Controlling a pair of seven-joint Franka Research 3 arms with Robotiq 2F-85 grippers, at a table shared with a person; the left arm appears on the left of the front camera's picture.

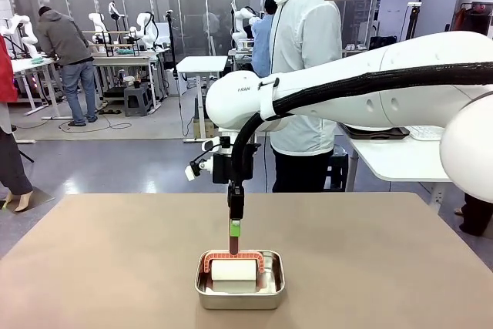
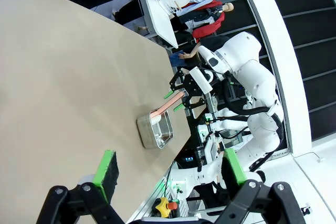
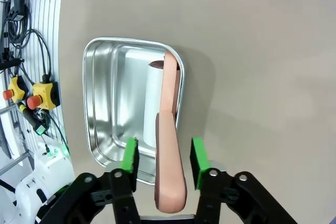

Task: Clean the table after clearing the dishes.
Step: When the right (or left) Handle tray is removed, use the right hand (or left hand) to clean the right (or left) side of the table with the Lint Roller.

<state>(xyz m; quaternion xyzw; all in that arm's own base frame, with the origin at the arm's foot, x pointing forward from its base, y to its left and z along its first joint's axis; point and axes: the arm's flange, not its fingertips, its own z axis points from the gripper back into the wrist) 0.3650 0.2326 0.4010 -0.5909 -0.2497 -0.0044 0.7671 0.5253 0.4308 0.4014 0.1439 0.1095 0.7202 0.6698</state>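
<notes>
Front view. The table (image 1: 92, 260) carries one item, a steel pan (image 1: 239, 297) near the robot's edge, about mid-width. Judgement: the dishes are already cleared off and wiping has not begun; the top looks dry and unmarked.
- Pan contents: a white roll (image 1: 233, 273), the head of a roller, under a pink arched handle (image 1: 231, 258).
- The right gripper (image 1: 234, 230) hangs straight above the pan, fingers pointing down to the handle top. Seen edge-on, so I cannot tell contact from here.

Left wrist view. The left gripper (image 2: 170, 174) is high over the table with its jaws spread wide and nothing between the pads.
- Far off, the pan (image 2: 142, 131) sits by the table edge. A long pink stem rises out of it and passes between the right gripper's two green fingers.

Right wrist view. This looks down into the pan (image 3: 89, 103).
- The white roll (image 3: 152, 103) lies along one long wall. The rest of the pan floor is bare and shiny, with no water visible.
- The pink handle (image 3: 169, 129) runs up between the green pads (image 3: 130, 157). A gap shows on each side, wider on one, so the jaws straddle it without clamping.

Left to do, as judged: close on the handle, lift the roller out, then wipe the whole top.
</notes>
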